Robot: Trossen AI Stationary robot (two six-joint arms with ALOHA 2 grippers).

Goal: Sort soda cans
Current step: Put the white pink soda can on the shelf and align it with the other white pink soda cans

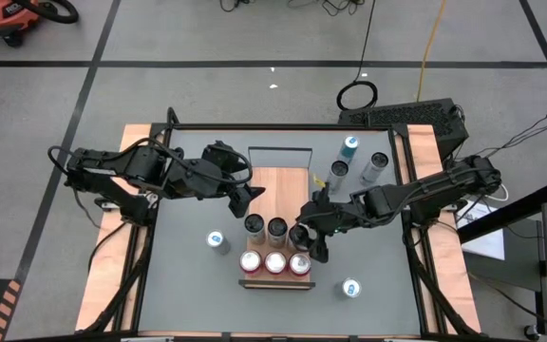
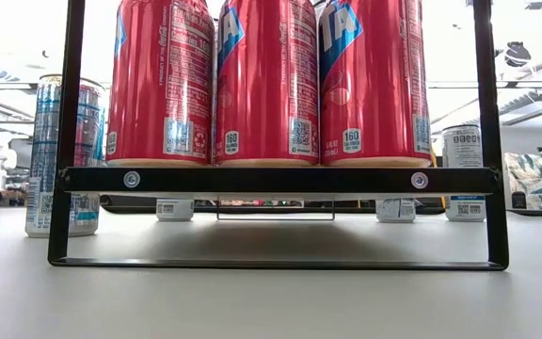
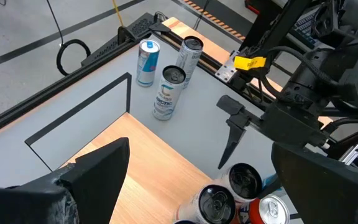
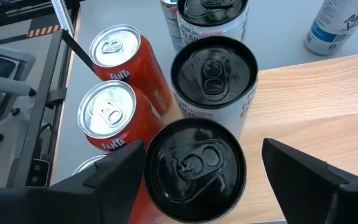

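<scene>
Three red cans stand in a row at the near end of the wooden board. Behind them stand three silver-grey, dark-topped cans. My right gripper is open, with one finger on either side of the rightmost dark-topped can. A gap shows beside one finger. My left gripper is open and empty above the board, behind the leftmost dark-topped can. Blue cans stand on the table at the near left, near right and far right.
Two more silver-grey cans stand on the table at the far right beside the blue one. A black metal frame borders the board's near end in front of the red cans. Bare grey table lies at the near left and near right.
</scene>
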